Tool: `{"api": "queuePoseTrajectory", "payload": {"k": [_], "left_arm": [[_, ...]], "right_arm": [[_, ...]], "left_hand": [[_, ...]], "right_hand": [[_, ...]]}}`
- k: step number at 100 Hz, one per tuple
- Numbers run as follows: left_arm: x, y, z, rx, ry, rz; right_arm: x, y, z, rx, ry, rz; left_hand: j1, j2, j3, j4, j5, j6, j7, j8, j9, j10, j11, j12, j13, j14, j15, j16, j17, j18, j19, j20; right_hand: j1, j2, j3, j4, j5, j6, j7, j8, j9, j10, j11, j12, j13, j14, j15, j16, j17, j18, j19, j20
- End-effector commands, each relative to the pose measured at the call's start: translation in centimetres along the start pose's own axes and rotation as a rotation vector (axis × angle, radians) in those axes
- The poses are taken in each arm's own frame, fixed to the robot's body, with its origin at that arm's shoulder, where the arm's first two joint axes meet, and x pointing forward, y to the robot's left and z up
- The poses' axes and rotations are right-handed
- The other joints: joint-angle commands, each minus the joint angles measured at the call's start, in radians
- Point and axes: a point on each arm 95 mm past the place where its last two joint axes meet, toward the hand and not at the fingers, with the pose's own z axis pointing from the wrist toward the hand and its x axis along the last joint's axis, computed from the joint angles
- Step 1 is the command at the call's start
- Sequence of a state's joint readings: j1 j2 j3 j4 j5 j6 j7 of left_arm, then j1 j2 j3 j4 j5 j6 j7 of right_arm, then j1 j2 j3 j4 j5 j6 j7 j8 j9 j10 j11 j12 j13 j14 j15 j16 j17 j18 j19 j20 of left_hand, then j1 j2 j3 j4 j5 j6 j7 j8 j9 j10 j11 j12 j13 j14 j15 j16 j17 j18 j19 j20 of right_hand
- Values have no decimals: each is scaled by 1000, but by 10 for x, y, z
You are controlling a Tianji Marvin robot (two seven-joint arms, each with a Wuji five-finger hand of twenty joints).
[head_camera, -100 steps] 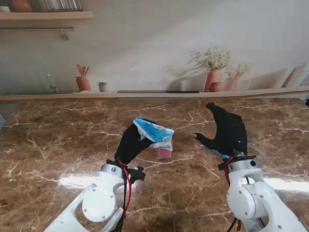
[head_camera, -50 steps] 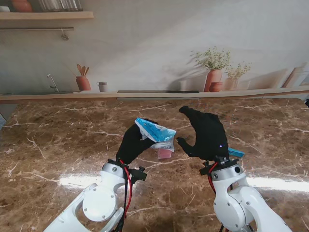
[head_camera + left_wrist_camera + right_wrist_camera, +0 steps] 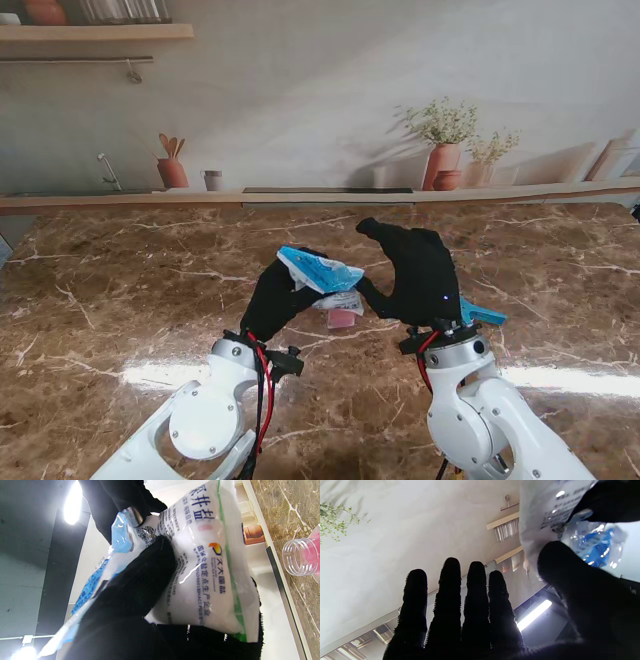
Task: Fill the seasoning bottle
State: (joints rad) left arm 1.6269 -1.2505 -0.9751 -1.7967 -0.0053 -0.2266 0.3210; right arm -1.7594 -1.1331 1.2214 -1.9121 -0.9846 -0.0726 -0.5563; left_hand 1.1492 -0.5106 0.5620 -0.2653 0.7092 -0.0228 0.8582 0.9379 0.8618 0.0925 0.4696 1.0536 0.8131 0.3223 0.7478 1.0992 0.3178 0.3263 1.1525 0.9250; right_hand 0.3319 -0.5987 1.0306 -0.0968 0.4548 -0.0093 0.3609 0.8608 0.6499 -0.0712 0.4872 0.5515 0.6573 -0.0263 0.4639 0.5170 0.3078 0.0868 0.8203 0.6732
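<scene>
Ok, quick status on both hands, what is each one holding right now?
Left hand: shut on the salt bag.
Right hand: open, fingers straight, thumb next to the salt bag; no grip visible.

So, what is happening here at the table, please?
The left robot hand holds a blue and white bag of salt up over the marble table. The right robot hand is close beside the bag with its fingers spread, holding nothing; its thumb is right at the bag's edge, though contact is unclear. A small clear bottle with pink contents is on the table under the bag, its cap off. No pouring is visible yet.
</scene>
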Motion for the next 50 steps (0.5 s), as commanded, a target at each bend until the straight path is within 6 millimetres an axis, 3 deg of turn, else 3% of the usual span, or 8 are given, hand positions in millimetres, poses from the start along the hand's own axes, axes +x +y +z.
{"api": "queuePoseTrajectory", "payload": {"k": [1, 19, 26, 31, 36, 50], "left_arm": [[1, 4, -2, -11, 2, -2], [0, 5, -2, -17, -3, 0], [1, 5, -1, -17, -2, -2], [1, 6, -1, -19, -2, -5], [2, 6, -1, -23, -2, -9], [3, 8, 0, -36, -2, -14]], "right_arm": [[3, -2, 2, -14, -7, 40], [10, -2, 0, 8, -7, 136], [11, -4, -2, 59, -6, 164], [9, -4, -3, 93, 7, 136], [7, -5, -3, 111, 21, 102], [9, -8, 0, 90, 62, 68]], "left_hand": [[120, 170, 49, 72, 64, -74, 217, 60, 42, -32, 71, 25, 63, -86, 123, 26, 8, -33, 54, 35], [121, 171, 49, 73, 63, -74, 217, 59, 41, -32, 71, 25, 64, -85, 124, 26, 9, -35, 56, 36], [120, 171, 48, 73, 63, -74, 217, 59, 42, -33, 72, 25, 64, -86, 125, 27, 10, -33, 57, 37], [121, 171, 48, 73, 63, -73, 217, 59, 42, -32, 72, 25, 64, -85, 126, 28, 10, -33, 57, 37], [121, 171, 48, 73, 63, -74, 217, 59, 43, -33, 73, 26, 66, -85, 127, 28, 10, -31, 58, 38], [121, 171, 48, 73, 64, -74, 218, 58, 42, -34, 73, 25, 69, -86, 128, 29, 13, -33, 60, 40]], "right_hand": [[-67, 81, -20, -37, 31, -28, 17, 0, 30, -34, 12, 22, 49, -29, 37, 29, 16, -7, 35, 30], [-129, 122, -123, -29, 129, -73, 58, -34, 146, -39, 16, 54, 118, -26, 128, 110, 68, 0, 132, 63], [-107, 108, -161, -20, 142, -70, 53, -54, 172, -32, 10, 65, 132, -16, 146, 129, 76, 6, 157, 73], [-52, 52, -141, -10, 124, -61, 25, -80, 161, -33, -9, 66, 128, -21, 140, 132, 77, 8, 161, 72], [-2, -20, -51, -11, 118, -57, 11, -102, 155, -40, -21, 68, 132, -30, 131, 131, 80, 8, 161, 67], [107, -127, 98, -34, 172, -137, 42, -114, 202, -67, -2, 78, 167, -49, 151, 145, 101, 7, 169, 62]]}}
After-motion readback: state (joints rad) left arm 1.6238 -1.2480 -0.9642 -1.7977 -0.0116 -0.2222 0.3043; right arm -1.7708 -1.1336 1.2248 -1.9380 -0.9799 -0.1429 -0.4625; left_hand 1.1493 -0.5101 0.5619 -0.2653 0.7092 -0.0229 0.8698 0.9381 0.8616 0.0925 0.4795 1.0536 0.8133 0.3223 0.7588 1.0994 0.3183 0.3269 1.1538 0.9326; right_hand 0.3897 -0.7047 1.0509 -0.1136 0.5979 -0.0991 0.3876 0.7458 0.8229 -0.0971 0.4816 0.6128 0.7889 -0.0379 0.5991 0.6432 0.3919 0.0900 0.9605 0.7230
